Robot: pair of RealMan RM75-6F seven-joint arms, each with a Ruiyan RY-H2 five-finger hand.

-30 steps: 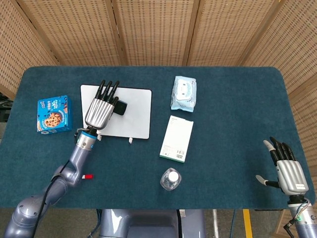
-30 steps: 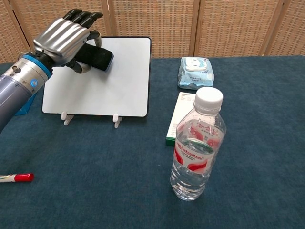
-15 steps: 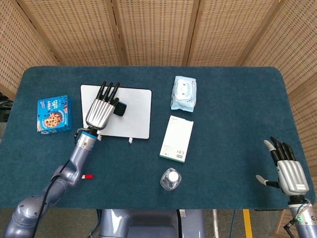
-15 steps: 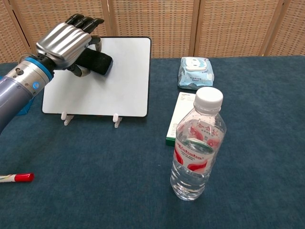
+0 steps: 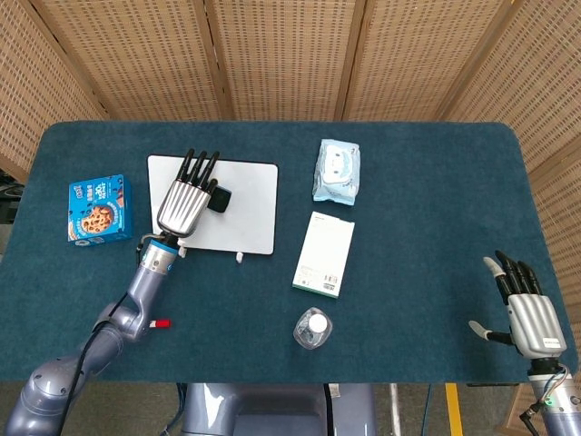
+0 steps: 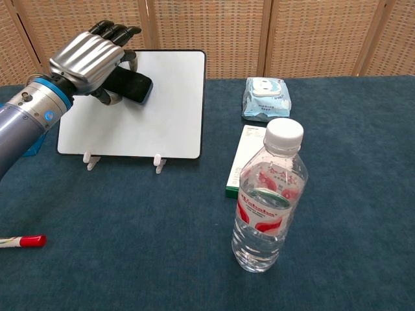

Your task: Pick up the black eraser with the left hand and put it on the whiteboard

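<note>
Barely anything shifts from half a second ago; compared to a full second back, the left hand (image 6: pixel 89 57) sits a touch lower over the whiteboard (image 6: pixel 159 107), with the black eraser (image 6: pixel 133 85) down on the board's upper left part. Thumb and index finger are at the eraser, looks like it's gripped, though contact with the board is hard to call from the chest view.

Blue table (image 5: pixel 418 209) carries everything. Going down in size: cookie box (image 5: pixel 98 209) off left, white carton (image 5: pixel 324 253), wipes pack (image 5: pixel 337 171), water bottle (image 6: pixel 268 197), red-tipped marker (image 6: pixel 21 241). Right hand (image 5: pixel 528 312) hangs at the table's edge, fingers spread, holding nothing.
</note>
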